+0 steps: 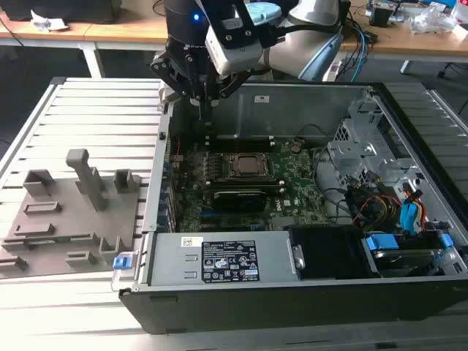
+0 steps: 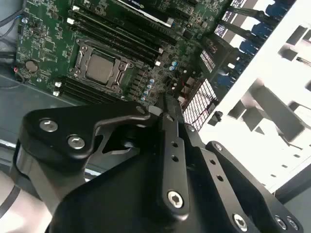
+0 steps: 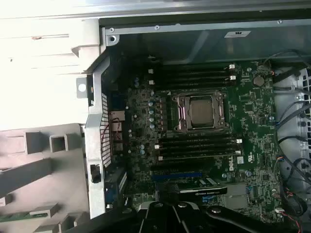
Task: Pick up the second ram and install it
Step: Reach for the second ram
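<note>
While the ram [image 3: 19, 216] lies as a thin green strip among the blocks of the grey fixture [image 1: 73, 219], at the exterior view's left and outside the case, your gripper [image 1: 203, 108] hangs well apart from it. It is in the upper left of that view, over the case's rear corner. Its fingers look pinched together with nothing between them.

Mind 2 hazards, as I judge them. The fixture's upright posts [image 1: 86, 175] stand near the ram and could snag a finger on a low approach. The case wall [image 1: 156, 197] stands between fixture and motherboard [image 1: 292, 183], so a shallow sweep would clip its rim.

You have open room above the slatted table [image 1: 95, 110] and over the open case. Toward the right, cables [image 1: 365, 203] and the drive cage [image 1: 358, 139] crowd the board's edge.
</note>
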Robot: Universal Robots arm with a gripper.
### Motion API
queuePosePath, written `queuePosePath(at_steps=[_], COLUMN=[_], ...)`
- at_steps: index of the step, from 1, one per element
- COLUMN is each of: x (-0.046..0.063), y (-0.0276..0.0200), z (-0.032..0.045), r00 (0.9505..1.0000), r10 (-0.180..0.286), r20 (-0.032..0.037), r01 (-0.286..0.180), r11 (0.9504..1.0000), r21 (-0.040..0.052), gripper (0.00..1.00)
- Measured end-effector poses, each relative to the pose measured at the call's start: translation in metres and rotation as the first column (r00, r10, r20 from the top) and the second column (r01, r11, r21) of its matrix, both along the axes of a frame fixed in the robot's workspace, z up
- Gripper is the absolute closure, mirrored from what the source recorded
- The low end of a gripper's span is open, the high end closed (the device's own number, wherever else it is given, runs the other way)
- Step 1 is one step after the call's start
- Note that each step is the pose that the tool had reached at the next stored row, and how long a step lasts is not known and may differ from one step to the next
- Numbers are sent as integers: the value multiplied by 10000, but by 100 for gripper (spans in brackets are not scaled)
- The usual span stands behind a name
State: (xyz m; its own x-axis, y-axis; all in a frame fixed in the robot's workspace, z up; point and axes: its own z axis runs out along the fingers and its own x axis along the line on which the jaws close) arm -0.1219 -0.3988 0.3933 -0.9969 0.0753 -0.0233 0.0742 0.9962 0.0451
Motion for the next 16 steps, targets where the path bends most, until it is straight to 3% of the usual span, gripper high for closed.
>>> queuePosePath(at_steps=[6, 16], x=[-117, -485], y=[0, 0], z=[0, 0], r00=[10000, 10000], r10=[1, 1], r20=[0, 3], r01=[-1, -1], r11=[10000, 10000], r21=[0, 0], gripper=[89, 89])
